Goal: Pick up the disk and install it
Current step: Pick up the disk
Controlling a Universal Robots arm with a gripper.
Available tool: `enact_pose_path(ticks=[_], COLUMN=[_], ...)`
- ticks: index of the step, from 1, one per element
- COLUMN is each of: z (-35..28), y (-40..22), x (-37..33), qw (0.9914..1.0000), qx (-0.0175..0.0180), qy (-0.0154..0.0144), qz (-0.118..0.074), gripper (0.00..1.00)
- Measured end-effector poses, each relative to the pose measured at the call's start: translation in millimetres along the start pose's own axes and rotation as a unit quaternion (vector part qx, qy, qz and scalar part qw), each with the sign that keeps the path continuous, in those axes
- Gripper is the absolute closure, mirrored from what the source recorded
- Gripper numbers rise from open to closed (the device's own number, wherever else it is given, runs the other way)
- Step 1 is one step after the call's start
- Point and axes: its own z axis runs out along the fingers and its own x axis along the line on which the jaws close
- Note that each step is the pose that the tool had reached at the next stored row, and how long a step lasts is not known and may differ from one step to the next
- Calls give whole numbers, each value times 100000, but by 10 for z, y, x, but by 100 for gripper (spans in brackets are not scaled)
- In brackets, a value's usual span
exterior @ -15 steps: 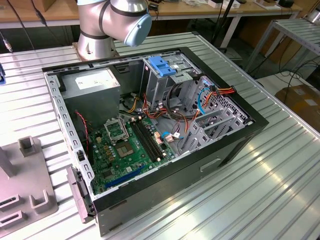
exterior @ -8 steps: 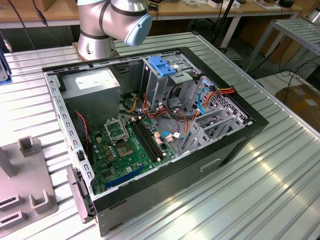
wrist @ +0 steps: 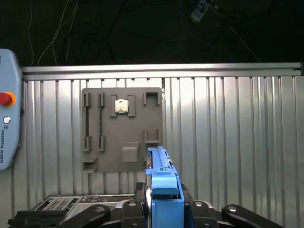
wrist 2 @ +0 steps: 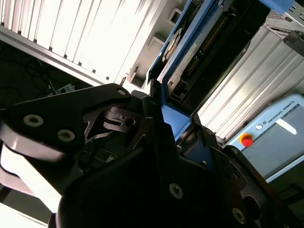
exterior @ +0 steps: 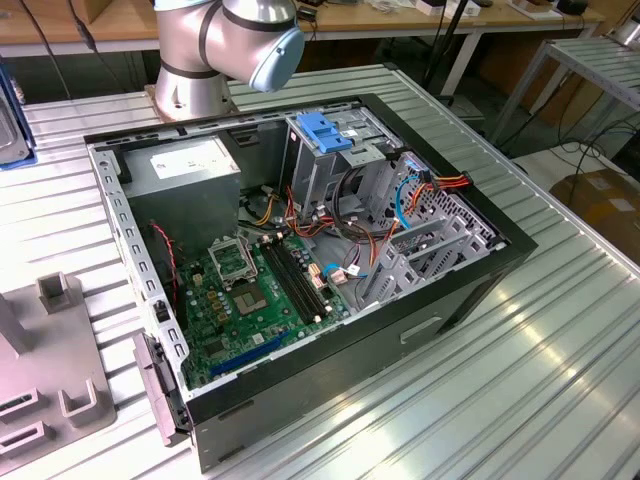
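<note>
The disk point(wrist: 163, 186) stands edge-on between my gripper's point(wrist: 164, 211) black fingers point(wrist: 135, 209), its blue plastic frame toward the camera. In the second wrist view the disk point(wrist 2: 187, 52) reaches away from the gripper point(wrist 2: 166, 118), showing the blue frame, a labelled face and a dark connector edge. The gripper is shut on the disk and holds it in the air above the ribbed metal table point(wrist: 228, 142). In the exterior view the open computer case point(exterior: 450, 290) lies on its side, and a grey drive cage with a blue handle point(exterior: 325, 135) stands inside it.
A grey fixture plate point(wrist: 122, 128) with slots lies on the table below the disk; the same plate point(exterior: 50, 370) is at the exterior view's left. A teach pendant point(wrist: 5, 118) lies beside it. The arm's base point(exterior: 200, 60) stands behind the case. A grey power supply box point(exterior: 190, 165) sits in the case.
</note>
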Motion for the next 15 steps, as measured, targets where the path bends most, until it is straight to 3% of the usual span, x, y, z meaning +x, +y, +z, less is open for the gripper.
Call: enact_pose_path(ticks=[15], z=[-4], y=[-183], x=[-5], qw=[100000], qx=[-4], qy=[4], qz=[-2], gripper=[63])
